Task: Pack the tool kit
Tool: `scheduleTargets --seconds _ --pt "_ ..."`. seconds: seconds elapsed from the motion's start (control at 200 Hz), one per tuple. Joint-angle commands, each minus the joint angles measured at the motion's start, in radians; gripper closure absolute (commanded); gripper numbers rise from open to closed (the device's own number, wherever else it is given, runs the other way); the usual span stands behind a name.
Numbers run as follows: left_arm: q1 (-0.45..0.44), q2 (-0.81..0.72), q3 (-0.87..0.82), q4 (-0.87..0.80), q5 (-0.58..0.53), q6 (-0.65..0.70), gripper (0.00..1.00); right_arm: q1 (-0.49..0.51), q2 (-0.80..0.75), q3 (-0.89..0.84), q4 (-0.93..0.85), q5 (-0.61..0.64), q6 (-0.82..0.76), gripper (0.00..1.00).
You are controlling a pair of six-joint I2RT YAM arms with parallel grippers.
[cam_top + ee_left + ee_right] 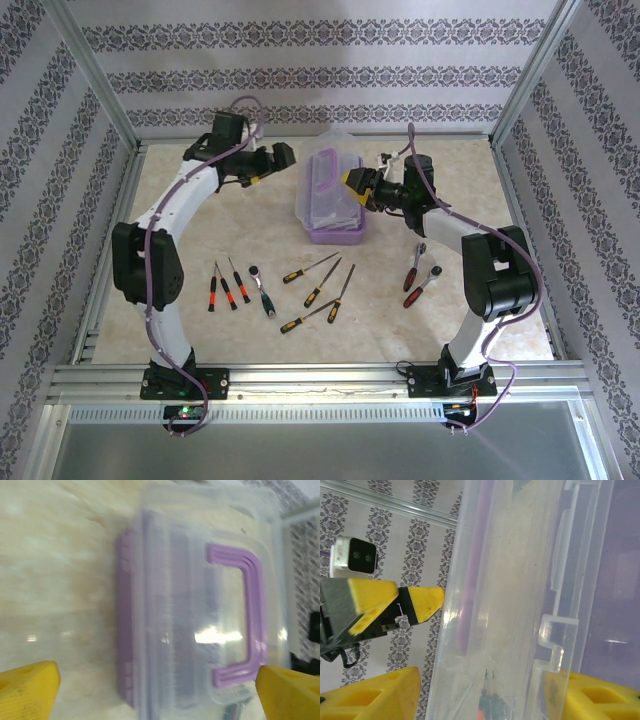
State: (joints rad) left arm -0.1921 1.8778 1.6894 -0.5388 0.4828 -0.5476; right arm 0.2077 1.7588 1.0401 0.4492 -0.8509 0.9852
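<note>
left gripper [283,158] spread wide, empty, beside the tool kit [336,232] | right gripper [355,182] part open at its upright clear lid [328,160] | screwdrivers [310,285] loose on the table [200,225]

Blurred tool kit [200,610] ahead of the wide-spread left pincer [160,692]

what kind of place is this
Probably a lab test cell: an aluminium frame encloses the table, wallpaper panels serve as walls, and left arm and right arm are bolted at its edge.
</note>
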Motion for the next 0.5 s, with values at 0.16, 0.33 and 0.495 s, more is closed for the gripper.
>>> scheduleTargets --seconds 0.16,0.33,0.495 --pt "0.035 0.087 -0.071 -0.092 -0.242 0.074 0.0 0.047 -0.015 0.098 -0.076 -0.012 -0.076 0.34" --pt "0.034 0.143 -0.09 -0.08 -0.271 0.091 0.0 0.077 -0.009 0.152 -0.132 -0.004 -0.105 0.34" --pt "0.035 0.149 -0.135 -0.021 -0.234 0.075 0.01 0.098 -0.004 0.19 -0.187 0.014 -0.139 0.34"
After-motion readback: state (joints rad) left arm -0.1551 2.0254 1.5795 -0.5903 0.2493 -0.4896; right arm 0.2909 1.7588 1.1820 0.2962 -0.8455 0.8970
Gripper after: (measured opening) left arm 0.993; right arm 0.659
